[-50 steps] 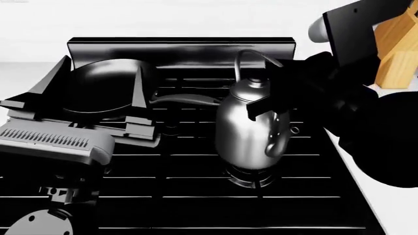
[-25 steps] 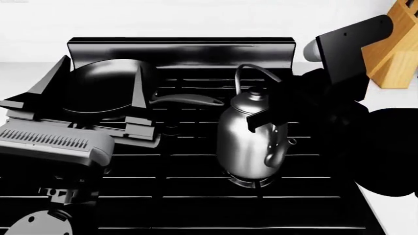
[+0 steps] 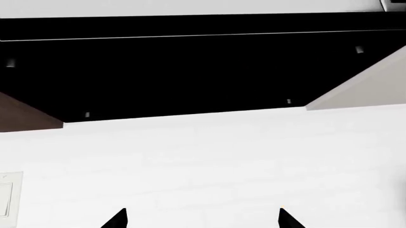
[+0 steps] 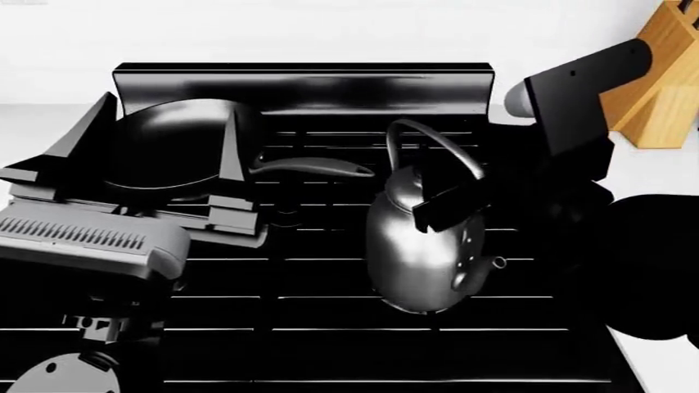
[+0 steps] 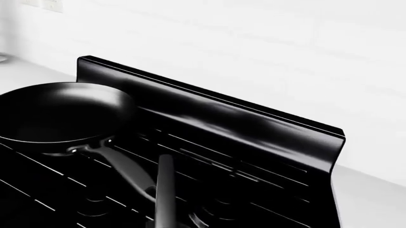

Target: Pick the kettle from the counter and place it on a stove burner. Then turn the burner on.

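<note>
The shiny steel kettle [image 4: 421,254] leans tilted over the front right stove burner [image 4: 421,309] of the black range, its spout toward the right. Its thin arched handle [image 4: 437,147] rises behind it. My right gripper [image 4: 439,209] reaches in from the right, one dark finger lying across the kettle's upper body, apparently shut on the kettle. In the right wrist view the grey handle [image 5: 165,190] runs down to the bottom edge, and the fingers are out of frame. My left gripper [image 4: 169,106] stands open at the left, fingers pointing up. Both fingertips [image 3: 117,219] show against a white wall.
A black frying pan [image 4: 175,151] sits on the back left burner, its handle [image 5: 120,166] pointing toward the kettle. The range's backguard [image 4: 306,86] runs along the rear. A wooden knife block [image 4: 666,74] stands on the white counter [image 4: 656,168] at the right.
The kettle has gone from upright to tilted and sits a little lower and to the right. My right arm has shifted down and slightly left. The left arm has not moved.
</note>
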You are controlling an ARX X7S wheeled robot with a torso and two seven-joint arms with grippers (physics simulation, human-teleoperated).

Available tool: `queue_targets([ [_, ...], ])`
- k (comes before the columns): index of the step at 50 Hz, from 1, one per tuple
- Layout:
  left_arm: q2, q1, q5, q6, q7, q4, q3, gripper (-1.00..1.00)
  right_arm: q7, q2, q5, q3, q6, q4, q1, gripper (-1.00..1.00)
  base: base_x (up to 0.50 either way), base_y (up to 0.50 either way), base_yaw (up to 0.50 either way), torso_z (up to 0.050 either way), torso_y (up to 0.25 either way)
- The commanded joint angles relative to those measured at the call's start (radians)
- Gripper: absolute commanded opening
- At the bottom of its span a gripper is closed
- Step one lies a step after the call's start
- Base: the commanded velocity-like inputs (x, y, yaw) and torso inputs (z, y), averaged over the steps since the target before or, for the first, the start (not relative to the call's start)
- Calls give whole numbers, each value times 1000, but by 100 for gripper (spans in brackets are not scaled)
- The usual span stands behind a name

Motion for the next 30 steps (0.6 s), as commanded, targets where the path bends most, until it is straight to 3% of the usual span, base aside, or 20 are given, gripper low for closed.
queue_targets([
  [1,-4,-2,-7,0,-4,1,-2,100,1,-1,29,-9,2,-11,11,100,0,0,0,0,0],
  [30,-14,-1,-15,3,-17,8,2,100,27,20,87,1,-14,-49,-5,100,0,0,0,0,0],
])
